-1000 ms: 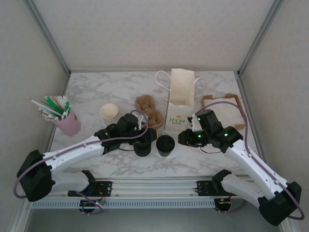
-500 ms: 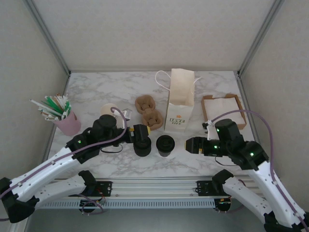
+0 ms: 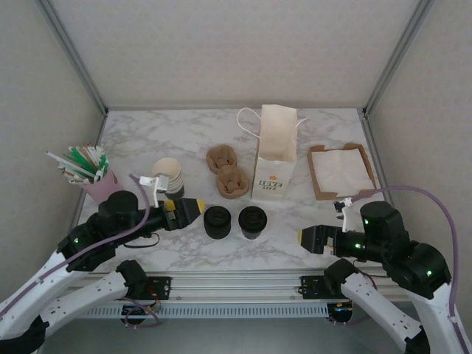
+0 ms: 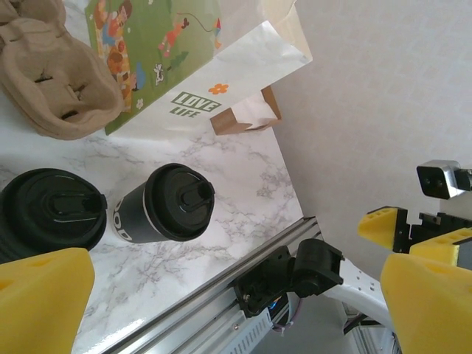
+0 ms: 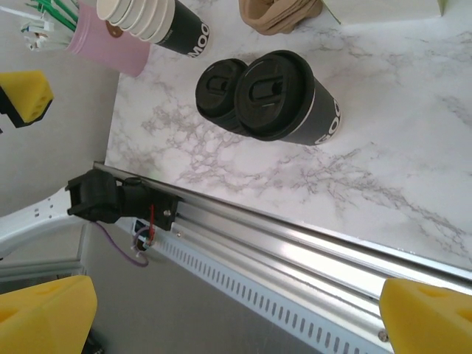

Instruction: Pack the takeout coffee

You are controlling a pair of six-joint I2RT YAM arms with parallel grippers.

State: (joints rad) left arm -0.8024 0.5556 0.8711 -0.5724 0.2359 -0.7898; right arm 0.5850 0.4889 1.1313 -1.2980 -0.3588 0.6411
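A: Where is the takeout coffee (image 3: 253,221) sitting?
B: On the counter (image 3: 147,140), with the paper bag (image 3: 276,158) waiting at its 1 o'clock.
A: Is anyone holding it?
B: No. The left fingers (image 4: 37,295) and the right fingers (image 5: 44,310) are gaping wide, empty. I'm guessing grabbing it is coming next.

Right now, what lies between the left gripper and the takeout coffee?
The stack of black lids, beside the takeout coffee, in the top external view.

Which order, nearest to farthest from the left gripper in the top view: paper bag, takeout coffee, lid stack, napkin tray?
1. lid stack, just right of the left gripper
2. takeout coffee, right of that stack
3. paper bag, farther back
4. napkin tray, far right
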